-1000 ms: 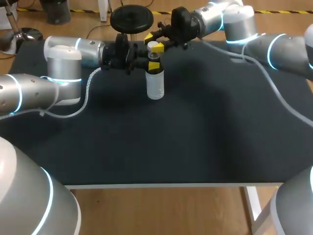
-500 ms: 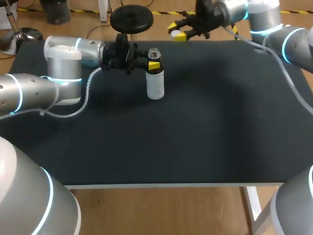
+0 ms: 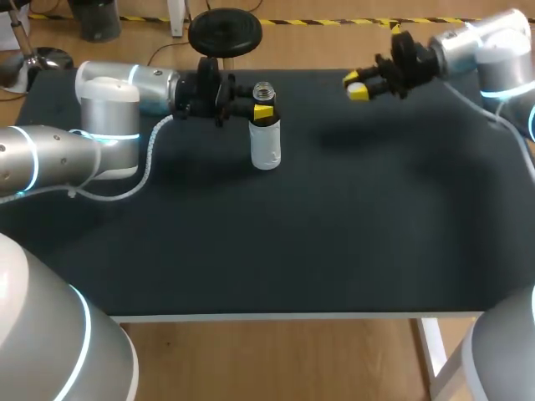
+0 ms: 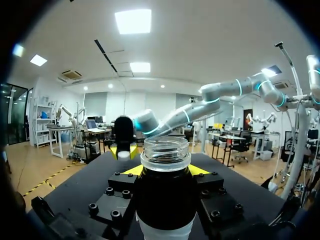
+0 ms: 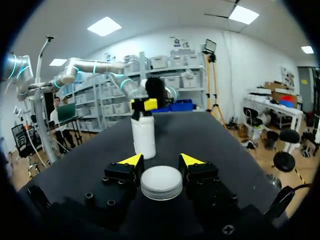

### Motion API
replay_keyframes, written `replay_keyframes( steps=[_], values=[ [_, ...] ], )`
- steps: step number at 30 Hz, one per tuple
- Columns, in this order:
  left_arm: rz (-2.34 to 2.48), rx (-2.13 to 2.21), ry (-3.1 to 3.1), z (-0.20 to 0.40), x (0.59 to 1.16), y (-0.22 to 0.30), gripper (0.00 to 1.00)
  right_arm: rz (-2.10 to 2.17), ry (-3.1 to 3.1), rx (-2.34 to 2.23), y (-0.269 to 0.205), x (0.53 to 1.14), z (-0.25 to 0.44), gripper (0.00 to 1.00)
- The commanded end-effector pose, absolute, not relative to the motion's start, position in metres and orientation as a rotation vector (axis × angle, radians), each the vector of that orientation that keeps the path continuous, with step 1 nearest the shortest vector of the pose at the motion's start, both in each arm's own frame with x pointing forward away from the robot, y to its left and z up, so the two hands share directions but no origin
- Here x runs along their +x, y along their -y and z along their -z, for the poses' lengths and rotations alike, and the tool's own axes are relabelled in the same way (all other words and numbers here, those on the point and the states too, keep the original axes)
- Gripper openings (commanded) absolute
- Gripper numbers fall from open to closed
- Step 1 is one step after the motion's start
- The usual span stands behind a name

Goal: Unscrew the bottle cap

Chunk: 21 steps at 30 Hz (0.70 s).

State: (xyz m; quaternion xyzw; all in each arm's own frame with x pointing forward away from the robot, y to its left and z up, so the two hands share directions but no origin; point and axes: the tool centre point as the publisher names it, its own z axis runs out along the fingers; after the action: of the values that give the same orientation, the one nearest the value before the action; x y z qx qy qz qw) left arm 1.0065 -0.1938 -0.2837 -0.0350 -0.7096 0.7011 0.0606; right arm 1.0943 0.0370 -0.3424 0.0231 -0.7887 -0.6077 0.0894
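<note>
1. Head view: the bottle [image 3: 266,146] stands upright near the far edge of the worktop [image 3: 334,234], left of the middle. Its neck is bare and open at the top.
2. The left gripper [image 3: 261,104] comes in level from the worktop's left side. Its fingers are closed on the bottle's upper part, one on each side. The left wrist view confirms this, with the dark bottle body filling the gap between the two yellow tips.
3. The right gripper [image 3: 357,83] hangs over the far edge toward the far right corner, well apart from the bottle. In the right wrist view its fingers pinch the white cap [image 5: 161,182] from two sides.
4. The key relation is that cap and bottle are now separate. The bottle's long axis is vertical, and it lies straight ahead of the right fingers, across bare worktop.
5. The left arm is the one at the bottle, and the right arm is the one with the cap.
6. Count: one bottle, one cap and two grippers, each holding one item.
7. Judgement: the unscrewing looks done. What remains is probably to set the cap down on the worktop under or near the right gripper while the left lets go of the bottle.
</note>
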Motion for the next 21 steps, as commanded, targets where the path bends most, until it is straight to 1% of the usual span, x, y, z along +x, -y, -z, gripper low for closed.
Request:
replay_keyframes(
  steps=[1, 7, 8, 9, 10, 11, 12, 14, 15, 21],
  values=[
    [-2.123, -0.110, 2.144, 0.285, 1.008, 0.194, 0.00, 1.721, 2.562, -0.327, -0.033, 1.085, 0.371, 0.00],
    [-2.123, -0.110, 2.144, 0.285, 1.008, 0.194, 0.00, 1.722, 2.567, -0.355, -0.029, 1.085, 0.384, 0.00],
    [-2.123, -0.110, 2.144, 0.285, 1.008, 0.194, 0.00, 1.731, 2.566, -0.353, -0.029, 1.085, 0.384, 0.11],
    [-2.123, -0.110, 2.144, 0.285, 1.008, 0.194, 0.00, 1.743, 2.560, -0.356, -0.028, 1.085, 0.384, 0.39],
    [-2.123, -0.110, 2.144, 0.285, 1.008, 0.194, 0.00, 1.751, 2.556, -0.360, -0.028, 1.085, 0.384, 0.56],
    [-2.123, -0.110, 2.144, 0.285, 1.008, 0.194, 0.01, 1.758, 2.551, -0.368, -0.027, 1.085, 0.384, 1.00],
    [-2.123, -0.110, 2.144, 0.285, 1.008, 0.194, 0.27, 1.771, 2.544, -0.371, -0.027, 1.086, 0.384, 1.00],
    [-2.123, -0.110, 2.144, 0.285, 1.008, 0.194, 0.96, 1.792, 2.533, -0.383, -0.026, 1.087, 0.383, 1.00],
    [-2.123, -0.110, 2.144, 0.285, 1.008, 0.194, 1.00, 1.799, 2.531, -0.388, -0.025, 1.088, 0.382, 1.00],
    [-2.123, -0.110, 2.144, 0.285, 1.008, 0.194, 1.00, 1.866, 2.482, -0.395, -0.020, 1.087, 0.370, 1.00]
  ],
)
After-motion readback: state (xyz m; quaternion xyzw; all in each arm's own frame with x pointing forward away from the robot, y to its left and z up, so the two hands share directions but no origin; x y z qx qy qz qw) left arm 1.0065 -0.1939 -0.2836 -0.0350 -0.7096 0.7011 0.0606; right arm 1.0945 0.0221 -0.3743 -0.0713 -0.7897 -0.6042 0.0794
